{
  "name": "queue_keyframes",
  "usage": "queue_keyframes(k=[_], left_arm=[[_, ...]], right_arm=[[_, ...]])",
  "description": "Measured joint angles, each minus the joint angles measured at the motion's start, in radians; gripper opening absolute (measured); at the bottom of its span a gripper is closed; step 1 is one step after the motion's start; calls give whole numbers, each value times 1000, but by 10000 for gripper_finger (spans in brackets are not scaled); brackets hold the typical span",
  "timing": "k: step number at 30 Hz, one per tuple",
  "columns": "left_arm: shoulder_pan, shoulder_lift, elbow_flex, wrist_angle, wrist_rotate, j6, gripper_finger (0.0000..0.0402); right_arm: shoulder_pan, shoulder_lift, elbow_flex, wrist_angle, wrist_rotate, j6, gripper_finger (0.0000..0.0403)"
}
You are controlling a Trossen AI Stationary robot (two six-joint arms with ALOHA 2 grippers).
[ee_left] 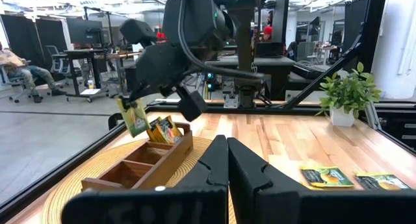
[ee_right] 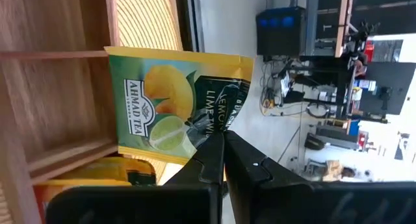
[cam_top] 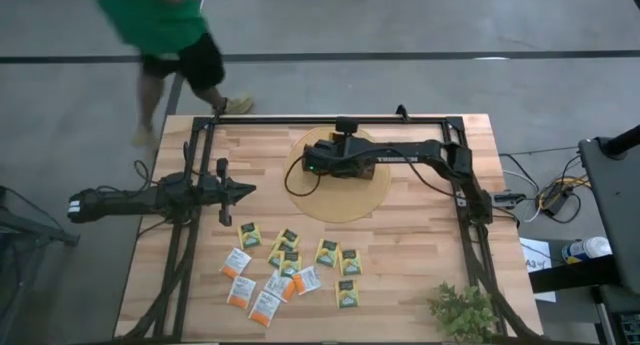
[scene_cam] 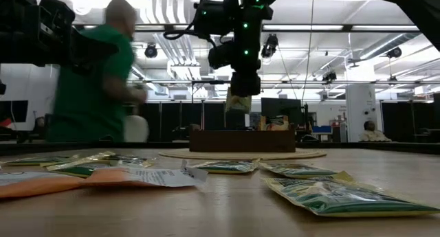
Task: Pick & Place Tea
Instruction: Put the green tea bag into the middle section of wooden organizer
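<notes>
My right gripper is shut on a yellow-green tea packet that hangs just above the brown wooden tray. Other yellow-green packets stand on edge in one compartment of the tray. Several more tea packets, white-and-orange and yellow-green, lie flat on the near part of the table. My left gripper waits shut at the table's left side, level and pointing toward the tray, touching nothing. My right gripper pinches the packet between its two fingers at its dark-panel end, near the edge. The fingers slant down from above. The packet hangs below them, nearly upright and slightly tilted, clear of the tray.
The tray sits on a round woven mat at the table's far middle. A small potted plant stands at the near right corner. A person in a green shirt moves beyond the far left edge. Dark frame rails run along the table's sides.
</notes>
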Motion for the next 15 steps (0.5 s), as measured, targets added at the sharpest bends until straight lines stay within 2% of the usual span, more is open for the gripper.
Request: queue_keyframes(k=[11, 15], left_arm=[[0, 0, 0, 0, 0, 0, 0], [0, 0, 0, 1, 0, 0, 0]], right_arm=[[0, 9, -76, 21, 23, 102, 8], [-1, 8, -88, 66, 22, 86, 8]])
